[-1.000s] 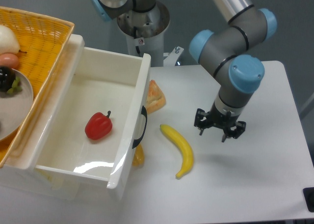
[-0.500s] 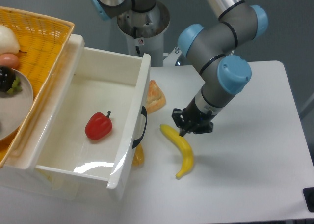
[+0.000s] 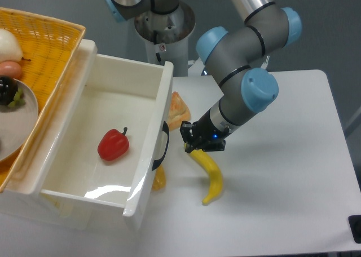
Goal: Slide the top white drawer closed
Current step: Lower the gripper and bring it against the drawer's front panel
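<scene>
A grey wall stands behind a white surface (image 3: 293, 172), and the arm's round base (image 3: 163, 26) sits at the far edge of it. A small dark object (image 3: 356, 227) shows at the right lower corner.

On the left stands the white cabinet with the top white drawer (image 3: 113, 141) pulled well out toward the right, its front panel tilted toward the camera and its curved black handle (image 3: 162, 146) facing the arm. Inside the drawer lies a red pepper (image 3: 113, 145). A woven yellow basket (image 3: 51, 48) rests on the cabinet top at the left, holding a plate (image 3: 25, 119) with a dark eggplant (image 3: 8, 92) and other fruit.

On the surface, a banana (image 3: 210, 173) lies just right of the drawer front, a slice of toast (image 3: 178, 109) lies behind it against the drawer, and an orange-yellow item (image 3: 159, 179) peeks out from under the drawer front.

The end effector (image 3: 202, 142) hangs low over the top end of the banana, near the handle but apart from it. It grasps nothing; its fingers are closed.
</scene>
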Controlling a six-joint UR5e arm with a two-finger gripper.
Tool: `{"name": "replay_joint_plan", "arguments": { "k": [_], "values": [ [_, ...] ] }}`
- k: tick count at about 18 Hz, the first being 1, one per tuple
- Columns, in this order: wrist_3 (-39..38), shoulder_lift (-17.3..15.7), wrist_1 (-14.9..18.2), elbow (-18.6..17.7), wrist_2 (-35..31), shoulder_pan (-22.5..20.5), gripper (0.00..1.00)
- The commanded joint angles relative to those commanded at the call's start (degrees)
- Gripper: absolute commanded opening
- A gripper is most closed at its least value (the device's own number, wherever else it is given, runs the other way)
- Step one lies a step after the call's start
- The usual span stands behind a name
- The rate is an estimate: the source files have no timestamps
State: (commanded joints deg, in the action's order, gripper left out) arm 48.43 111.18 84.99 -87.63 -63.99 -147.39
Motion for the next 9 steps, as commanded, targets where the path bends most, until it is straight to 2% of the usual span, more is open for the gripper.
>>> {"name": "replay_joint_plan", "arguments": {
  "k": [5,9],
  "values": [
    [0.00,-1.49,1.32,0.09,2.02,0.00,0.00],
    [0.00,-2.11,4.22,0.18,2.20,0.44,0.00]
  ]
}}
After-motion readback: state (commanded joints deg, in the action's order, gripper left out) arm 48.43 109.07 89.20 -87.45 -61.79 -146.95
